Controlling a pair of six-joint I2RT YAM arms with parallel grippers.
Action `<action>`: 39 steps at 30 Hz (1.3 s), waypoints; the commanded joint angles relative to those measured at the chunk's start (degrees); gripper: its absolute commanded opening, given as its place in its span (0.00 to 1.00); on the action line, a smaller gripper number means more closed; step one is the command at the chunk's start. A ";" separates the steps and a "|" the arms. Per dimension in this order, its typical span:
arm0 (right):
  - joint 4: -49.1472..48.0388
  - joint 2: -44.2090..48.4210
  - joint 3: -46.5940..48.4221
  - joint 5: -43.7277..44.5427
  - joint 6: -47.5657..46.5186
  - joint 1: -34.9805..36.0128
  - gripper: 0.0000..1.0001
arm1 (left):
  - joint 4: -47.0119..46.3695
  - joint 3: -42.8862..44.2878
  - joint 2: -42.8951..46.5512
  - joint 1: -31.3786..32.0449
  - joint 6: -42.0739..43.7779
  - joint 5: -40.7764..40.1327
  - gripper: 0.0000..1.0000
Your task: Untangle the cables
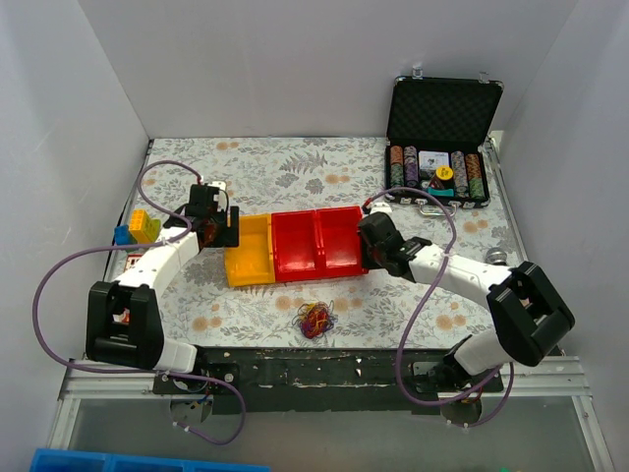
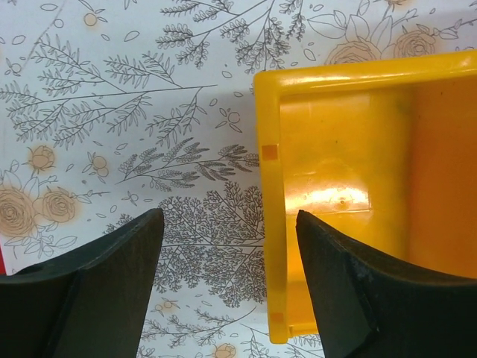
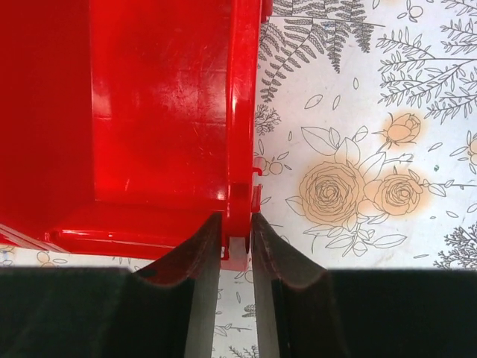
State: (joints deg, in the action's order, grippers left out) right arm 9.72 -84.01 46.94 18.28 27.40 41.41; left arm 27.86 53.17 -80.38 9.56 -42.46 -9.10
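The cables (image 1: 314,319) lie as a small tangle of red, yellow, orange and dark loops on the flowered cloth near the table's front edge, apart from both grippers. My left gripper (image 1: 218,228) (image 2: 229,216) is open, straddling the left wall of the yellow bin (image 1: 251,254) (image 2: 335,171). One finger is inside the bin and the other stands well clear outside it. My right gripper (image 1: 366,241) (image 3: 237,220) is shut on the right wall of the red bin (image 1: 341,241) (image 3: 149,112).
A second red bin (image 1: 295,246) stands between the yellow and the gripped red one. An open black case of poker chips (image 1: 437,147) sits at the back right. Coloured toy bricks (image 1: 138,228) lie at the left edge. Mauve hoses (image 1: 428,295) loop around both arms.
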 commanded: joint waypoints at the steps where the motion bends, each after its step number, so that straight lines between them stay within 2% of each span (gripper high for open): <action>1: -1.37 2.97 -0.09 2.19 2.22 0.78 0.36 | -0.17 0.00 2.24 0.19 0.53 4.09 0.70; 3: 0.56 3.23 1.83 3.59 2.22 0.78 0.53 | 0.70 1.67 3.90 0.19 0.88 5.67 0.72; 6: 2.58 5.16 5.17 4.56 1.26 1.13 0.69 | 2.98 4.74 8.03 0.19 1.76 9.00 0.88; 7: 2.76 6.39 6.05 4.48 0.73 1.39 0.71 | 3.86 5.71 9.44 0.19 3.33 12.76 0.95; 9: 3.11 8.85 7.46 3.96 0.03 1.83 0.72 | 6.14 7.73 11.90 0.19 6.05 19.97 0.98; 12: 4.43 12.01 8.70 2.73 0.02 4.55 0.70 | 12.11 10.55 14.72 0.28 10.36 32.09 0.93; 14: 4.70 13.25 7.82 1.76 0.55 8.67 0.68 | 15.46 11.08 16.47 0.63 14.05 40.79 0.90; 16: 4.79 13.34 6.16 0.35 1.86 13.50 0.66 | 16.61 9.95 18.06 2.12 16.78 45.83 0.86; 20: 2.87 13.17 -0.07 -2.37 6.78 22.29 0.65 | 16.00 5.29 19.21 13.35 18.02 40.41 0.84; 23: -0.30 13.17 -4.48 -3.34 9.68 25.30 0.63 | 14.07 1.95 18.94 19.16 16.97 38.02 0.84; 34: -5.49 16.94 -14.15 -3.87 16.10 25.83 0.57 | 3.88 -5.61 14.12 31.73 13.20 37.40 0.81; 39: -8.30 19.49 -18.37 -3.78 17.51 25.83 0.54 | -1.04 -8.61 9.64 34.47 9.59 33.99 0.78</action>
State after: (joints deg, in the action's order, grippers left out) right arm 5.76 -66.87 30.85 14.39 42.37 67.16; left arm 32.12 46.50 -68.29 42.44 -29.76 27.99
